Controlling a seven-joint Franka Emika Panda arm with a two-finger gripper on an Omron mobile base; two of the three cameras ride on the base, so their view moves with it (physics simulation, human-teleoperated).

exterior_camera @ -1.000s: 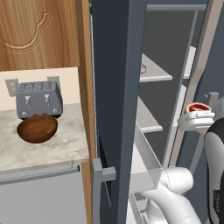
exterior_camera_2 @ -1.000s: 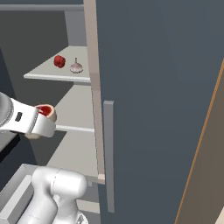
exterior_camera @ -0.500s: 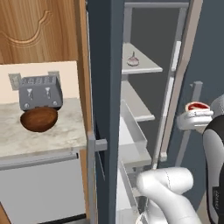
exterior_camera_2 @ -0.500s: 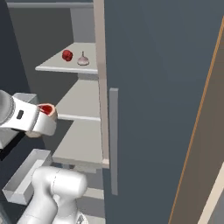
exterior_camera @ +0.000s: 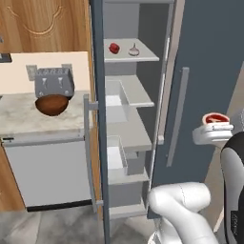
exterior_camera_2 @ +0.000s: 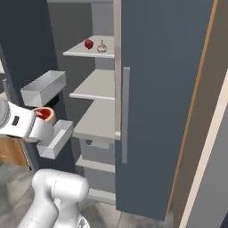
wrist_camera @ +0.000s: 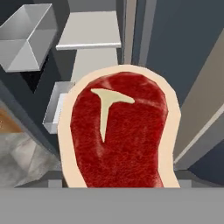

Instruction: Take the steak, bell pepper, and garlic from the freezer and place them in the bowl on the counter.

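The base cameras now face the open freezer (exterior_camera: 138, 119) more squarely. The gripper (exterior_camera: 213, 129) carries the steak (wrist_camera: 120, 135), grasping it outside the freezer, well right of the bowl (exterior_camera: 52, 104) on the surface (exterior_camera: 28, 119).

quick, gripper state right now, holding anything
Gripper: shut on the steak, carried outside the freezer.
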